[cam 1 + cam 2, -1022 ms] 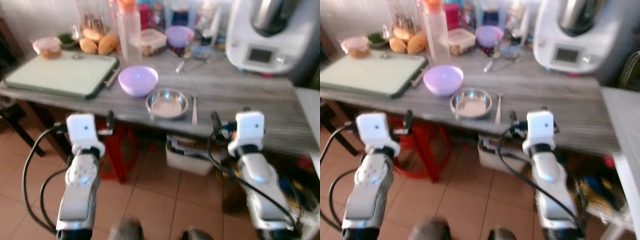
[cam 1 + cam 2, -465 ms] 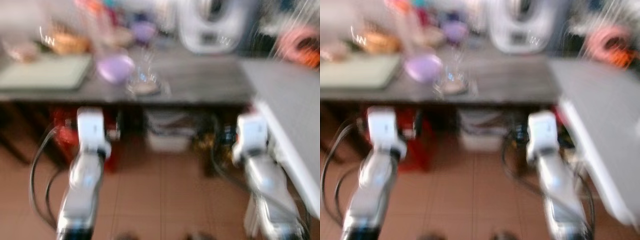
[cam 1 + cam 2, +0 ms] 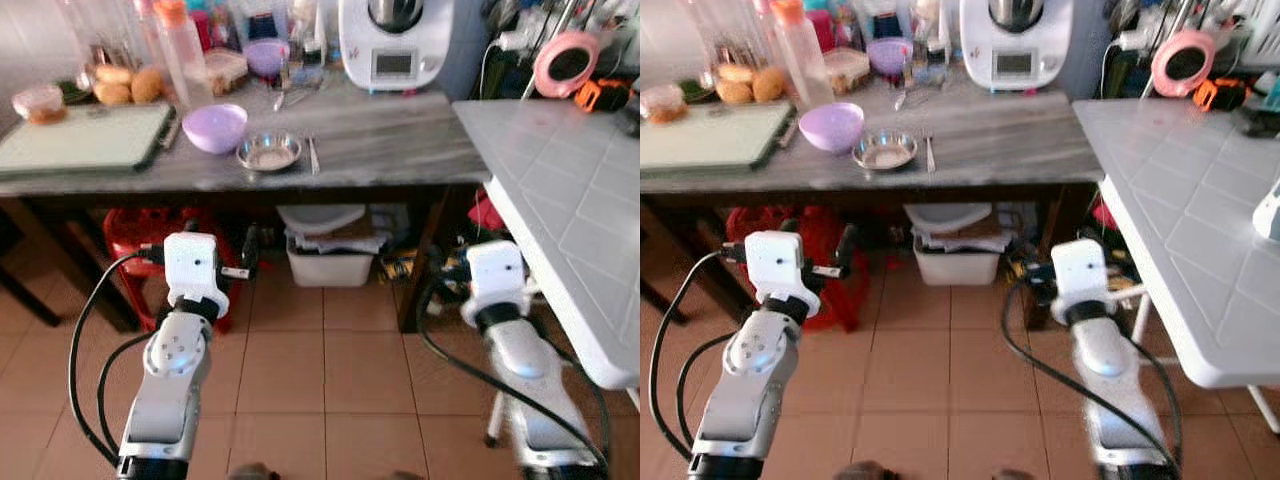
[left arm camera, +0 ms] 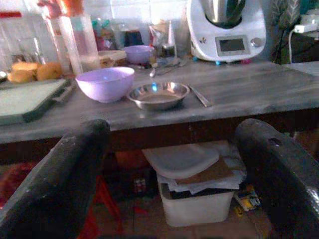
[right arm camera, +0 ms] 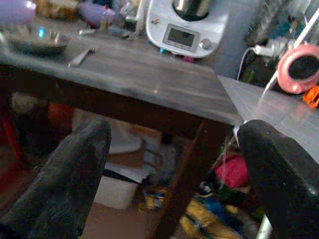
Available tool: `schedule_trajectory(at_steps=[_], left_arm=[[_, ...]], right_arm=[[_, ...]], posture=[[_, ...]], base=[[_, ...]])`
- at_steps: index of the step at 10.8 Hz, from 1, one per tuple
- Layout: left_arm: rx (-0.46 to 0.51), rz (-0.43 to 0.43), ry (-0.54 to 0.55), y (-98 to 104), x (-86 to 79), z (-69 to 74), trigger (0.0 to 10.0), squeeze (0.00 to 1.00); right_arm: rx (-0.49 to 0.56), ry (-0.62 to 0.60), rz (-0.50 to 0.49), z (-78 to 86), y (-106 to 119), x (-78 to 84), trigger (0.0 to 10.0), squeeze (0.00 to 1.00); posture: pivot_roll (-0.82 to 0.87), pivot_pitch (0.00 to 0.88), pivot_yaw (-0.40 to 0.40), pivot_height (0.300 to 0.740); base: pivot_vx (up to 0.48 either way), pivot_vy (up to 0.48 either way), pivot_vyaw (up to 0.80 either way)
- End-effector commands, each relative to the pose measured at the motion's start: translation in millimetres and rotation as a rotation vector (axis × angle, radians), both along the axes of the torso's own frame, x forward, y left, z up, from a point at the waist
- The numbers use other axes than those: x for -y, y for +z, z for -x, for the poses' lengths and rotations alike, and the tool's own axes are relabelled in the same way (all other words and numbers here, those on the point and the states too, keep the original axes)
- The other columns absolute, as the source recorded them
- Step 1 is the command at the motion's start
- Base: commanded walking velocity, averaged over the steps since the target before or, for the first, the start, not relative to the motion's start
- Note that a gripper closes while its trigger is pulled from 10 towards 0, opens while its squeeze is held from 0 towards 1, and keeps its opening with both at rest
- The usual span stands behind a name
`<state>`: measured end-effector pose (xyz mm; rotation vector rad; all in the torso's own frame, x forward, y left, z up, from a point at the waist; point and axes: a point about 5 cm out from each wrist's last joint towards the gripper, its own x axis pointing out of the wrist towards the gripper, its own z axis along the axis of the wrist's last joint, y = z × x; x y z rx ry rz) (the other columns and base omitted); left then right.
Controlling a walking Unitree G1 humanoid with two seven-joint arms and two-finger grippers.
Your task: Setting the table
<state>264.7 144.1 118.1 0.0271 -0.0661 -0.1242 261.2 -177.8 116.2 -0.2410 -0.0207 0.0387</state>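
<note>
Left gripper [image 4: 169, 174], wrist view: two thick, matte black fingers [image 4: 55, 184] spread wide apart, grasping nothing, pointing at a grey wood-grain table [image 4: 239, 92]. On that top a shallow round steel bowl [image 4: 158, 94] is sitting just beside a smooth lilac plastic bowl [image 4: 105, 83]; a slim metal fork [image 4: 198, 95] is lying on the steel bowl's other side. A white kitchen machine [image 4: 227, 30] with a small screen is standing at the back. Beneath the table, a white plastic bin [image 4: 197, 194] is holding folded paper and card.

Right gripper [image 5: 172, 184], wrist view: black fingers [image 5: 60, 174] likewise parted and empty, facing the table's dark edge and one dark leg [image 5: 182, 184].

Left eye view: both silver arms are reaching forward over terracotta floor tiles [image 3: 330, 370], well short of the table. A pale green rectangular board [image 3: 85, 138] is occupying the table's left end, with tan bread rolls [image 3: 125, 85] behind it. A red plastic stool [image 3: 135, 240] is standing underneath. A white tiled-pattern tabletop [image 3: 560, 180] is running along the right.

Right eye view: a round pink-rimmed object [image 3: 1183, 62] is sitting at the far right.
</note>
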Motion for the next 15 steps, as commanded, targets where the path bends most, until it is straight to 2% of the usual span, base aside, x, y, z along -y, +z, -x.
schedule_trajectory(at_steps=[1, 2, 3, 5, 7, 10, 12, 15], left_arm=[[-0.006, 0.020, -0.015, 1, -0.6, 1.2, 10.0, 0.00], [0.012, 0.037, -0.015, 5, 0.2, 2.2, 10.0, 0.00], [0.026, 0.059, -0.006, 8, 3.0, 5.6, 10.0, 0.00], [0.029, 0.054, 0.013, 9, 3.6, 9.7, 10.0, 0.00], [0.018, 0.066, 0.011, 9, 2.6, 13.2, 10.0, 0.00], [0.000, 0.054, 0.019, 9, 0.7, 16.1, 10.0, 0.00], [-0.010, 0.054, 0.010, 8, 2.6, 16.7, 10.0, 0.00], [-0.013, 0.052, 0.006, 10, 2.3, 16.9, 10.0, 0.00]], right_arm=[[0.077, -0.021, 0.017, -4.9, 15, -3.7, 10.0, 0.00], [0.075, -0.028, -0.004, -4.9, 17, -6.2, 10.0, 0.00], [0.082, -0.053, -0.074, -3.5, 20, -7.7, 10.0, 0.00], [0.082, -0.032, -0.085, -7.0, 23, -7.2, 10.0, 0.00], [0.109, -0.031, -0.054, -17.3, 30, -1.9, 10.0, 0.00], [0.091, -0.019, -0.123, -12.6, 28, -11.3, 10.0, 0.00], [0.076, -0.029, -0.123, -11.1, 25, -9.7, 10.0, 0.00], [0.074, -0.019, -0.120, -13.1, 25, -10.3, 10.0, 0.00]], posture=[[0.01, 0.000, 0.014, 0.740], [0.01, 0.000, 0.002, 0.740], [0.01, 0.000, -0.024, 0.740], [0.01, 0.000, -0.041, 0.740], [0.01, 0.000, -0.044, 0.740], [0.01, 0.000, -0.033, 0.740], [0.01, 0.000, -0.027, 0.740], [0.02, 0.000, -0.026, 0.740]], base=[[0.000, 0.000, 0.00], [0.000, 0.000, 0.00], [0.000, 0.000, 0.00], [0.000, -0.120, 0.00], [0.255, -0.324, 0.00], [0.304, -0.312, 0.00], [0.321, -0.307, -0.63], [0.317, -0.305, 0.00]])
